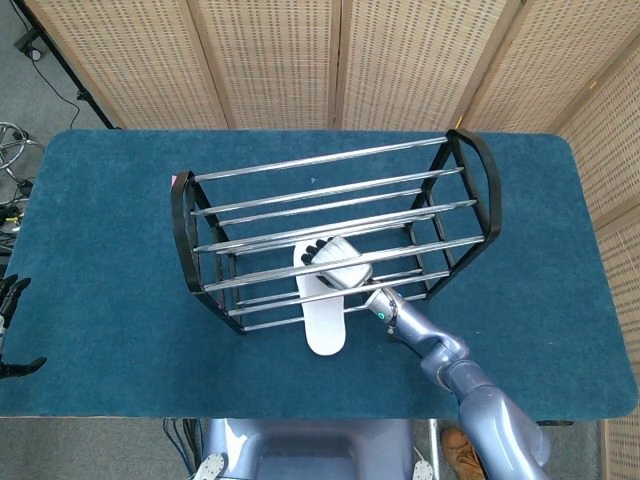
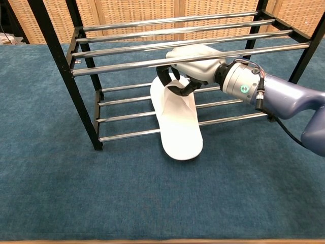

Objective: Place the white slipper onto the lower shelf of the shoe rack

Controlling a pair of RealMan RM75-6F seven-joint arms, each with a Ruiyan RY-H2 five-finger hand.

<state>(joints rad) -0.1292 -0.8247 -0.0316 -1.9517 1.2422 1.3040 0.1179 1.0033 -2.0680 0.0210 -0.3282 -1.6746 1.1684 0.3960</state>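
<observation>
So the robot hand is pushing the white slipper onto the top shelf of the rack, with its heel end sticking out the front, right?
Not the top shelf. The chest view shows the robot hand holding the slipper on the lower shelf of the rack, under the top bars. The heel end does stick out the front.

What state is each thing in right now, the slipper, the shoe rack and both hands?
white slipper: toe end on the lower shelf bars, heel hanging out over the front bar, gripped at the strap.
shoe rack: upright on the table, upper shelf bare.
right hand: reaching between the shelves, holds the slipper's strap.
left hand: at the table's left edge, only partly in view, holding nothing visible.
</observation>
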